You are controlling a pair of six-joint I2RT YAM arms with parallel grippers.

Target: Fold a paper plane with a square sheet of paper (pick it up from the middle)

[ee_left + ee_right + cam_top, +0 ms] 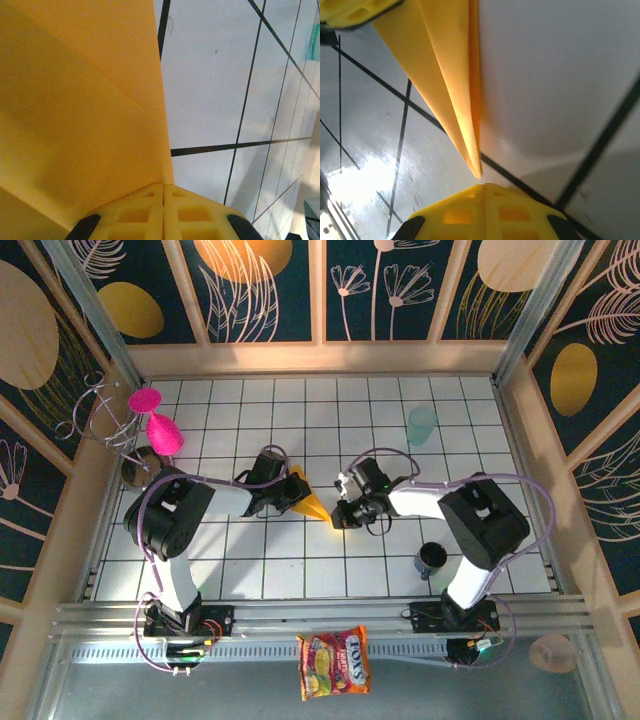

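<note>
The paper plane (308,498), a slim pointed orange-yellow dart with a centre crease, lies mid-table between my two grippers, its nose pointing right and towards the near edge. My left gripper (287,487) is shut on its wide rear end. In the left wrist view the plane (75,100) runs straight into the closed tips of the left gripper (163,185). My right gripper (341,517) is shut and holds nothing. In the right wrist view the plane's nose (478,170) ends just short of the right gripper (484,185), and the left gripper's yellow fingers (350,10) show at the upper left.
A teal cup (421,424) stands at the back right and a dark mug (432,558) near the right arm's base. A pink goblet and a wire rack (100,415) sit at the left edge. A snack packet (335,662) lies on the front rail.
</note>
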